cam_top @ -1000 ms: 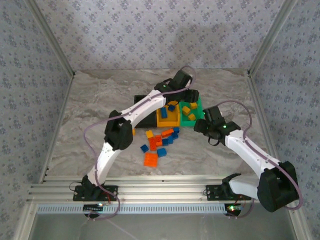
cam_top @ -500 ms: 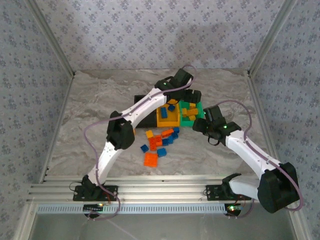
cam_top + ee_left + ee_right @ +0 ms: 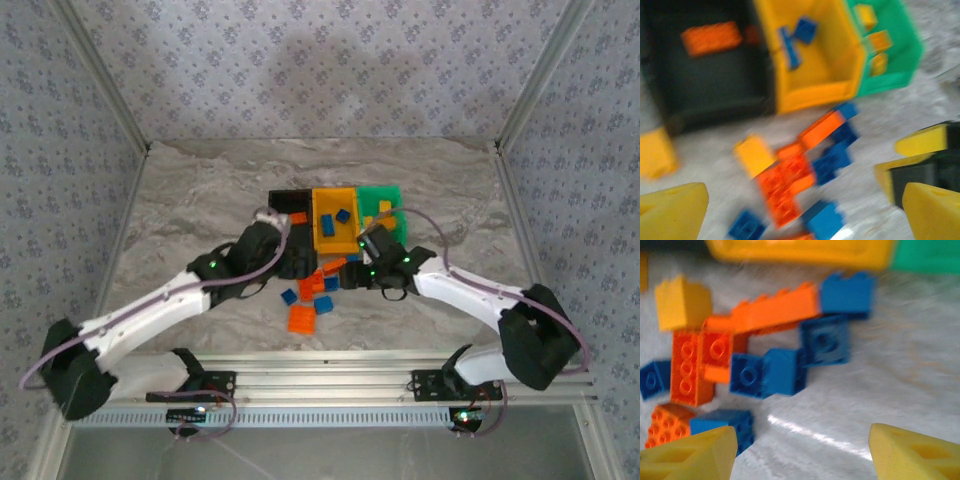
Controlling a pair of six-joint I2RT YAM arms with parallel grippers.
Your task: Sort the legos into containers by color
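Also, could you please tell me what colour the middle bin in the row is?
Yellow-orange. The middle bin shows best in the top view, between the black and green ones.

Left arm (image 3: 150, 310): elbow swung out to the near left, forearm stretched low and inward.
Left gripper (image 3: 288, 258): yellow fingers (image 3: 675, 210) wide apart, nothing between them.
Right arm (image 3: 460, 295): elbow far right, forearm reaching low to the left.
Right gripper (image 3: 352, 272): fingers (image 3: 695, 455) parted, gripping nothing.
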